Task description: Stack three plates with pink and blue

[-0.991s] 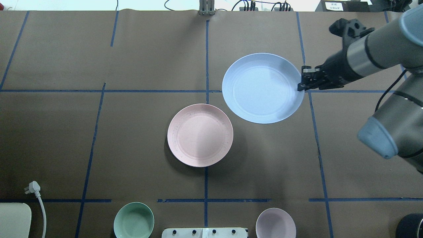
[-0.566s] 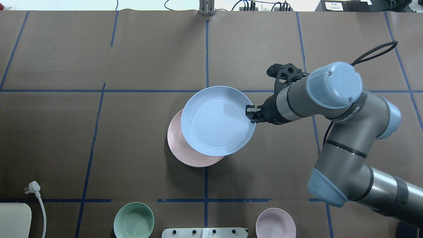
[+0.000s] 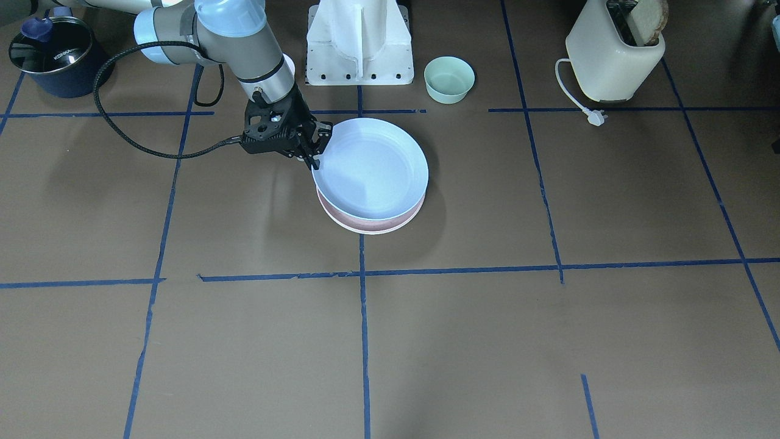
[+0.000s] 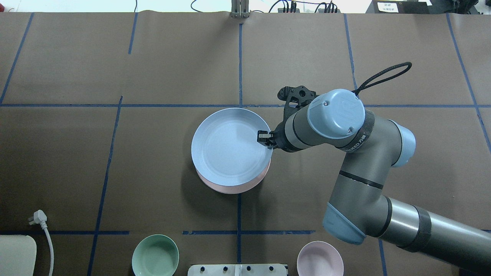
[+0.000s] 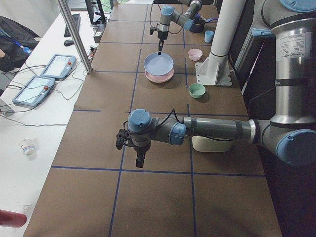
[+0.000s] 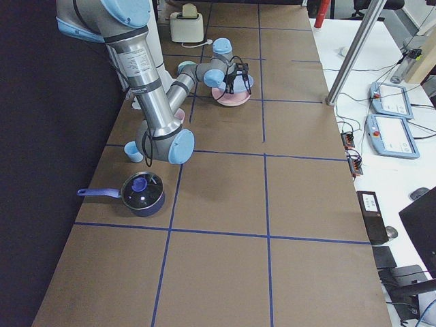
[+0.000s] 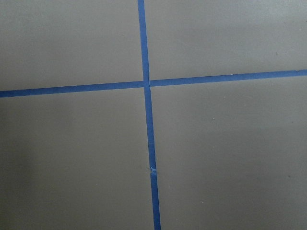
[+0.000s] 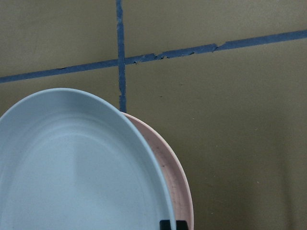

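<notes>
Right gripper [image 4: 264, 137] clamped on pale blue plate [image 4: 228, 147] rim, centre frame, over pale pink plate [image 4: 230, 189], left gripper [image 5: 139, 163] empty, unclear whether open or closed

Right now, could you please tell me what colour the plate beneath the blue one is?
The lower plate is pale pink; the overhead exterior view shows it best.

Bright, even indoor light covers the table [image 4: 115, 161]. The blue plate [image 4: 226, 145] throws a soft shadow toward the overhead view's lower left. A white, washed-out strip runs along that view's top edge. The right wrist view looks yellowish.
</notes>
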Controlling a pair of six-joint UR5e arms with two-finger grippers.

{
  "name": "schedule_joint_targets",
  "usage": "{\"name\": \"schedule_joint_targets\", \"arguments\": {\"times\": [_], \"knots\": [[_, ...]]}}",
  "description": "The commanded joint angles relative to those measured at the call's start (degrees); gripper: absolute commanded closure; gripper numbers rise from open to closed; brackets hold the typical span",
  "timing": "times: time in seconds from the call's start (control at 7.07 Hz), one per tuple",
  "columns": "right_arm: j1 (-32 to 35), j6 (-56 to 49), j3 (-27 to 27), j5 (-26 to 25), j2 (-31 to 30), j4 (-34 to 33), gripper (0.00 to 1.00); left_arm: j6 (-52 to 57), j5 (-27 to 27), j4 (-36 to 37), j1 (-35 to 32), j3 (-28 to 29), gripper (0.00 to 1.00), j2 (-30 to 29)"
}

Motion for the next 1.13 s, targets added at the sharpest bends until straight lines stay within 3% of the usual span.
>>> {"name": "schedule_joint_targets", "arguments": {"times": [0.0, 0.42, 0.57, 0.85, 0.99], "knots": [[-0.14, -0.02, -0.03, -0.1, -0.08, 0.11, 0.0, 0.03, -0.01, -0.24, 0.0, 0.06, 0.0, -0.06], [1.25, -0.54, -0.12, 0.42, -0.52, -0.15, 0.0, -0.23, -0.1, -0.33, 0.0, 0.06, 0.0, -0.06], [3.87, -2.11, 0.67, 1.21, -3.22, -1.8, 0.0, -0.15, 0.08, -0.16, 0.0, 0.06, 0.0, 0.03], [11.85, -20.5, 3.99, 4.72, -7.96, -9.43, 0.0, 0.12, 0.52, 0.02, -0.09, 0.06, 0.0, 0.2], [18.16, -27.46, 3.93, 10.04, -9.65, -9.81, 0.0, 0.12, 0.52, 0.46, -0.18, 0.32, 0.0, 0.2]]}}
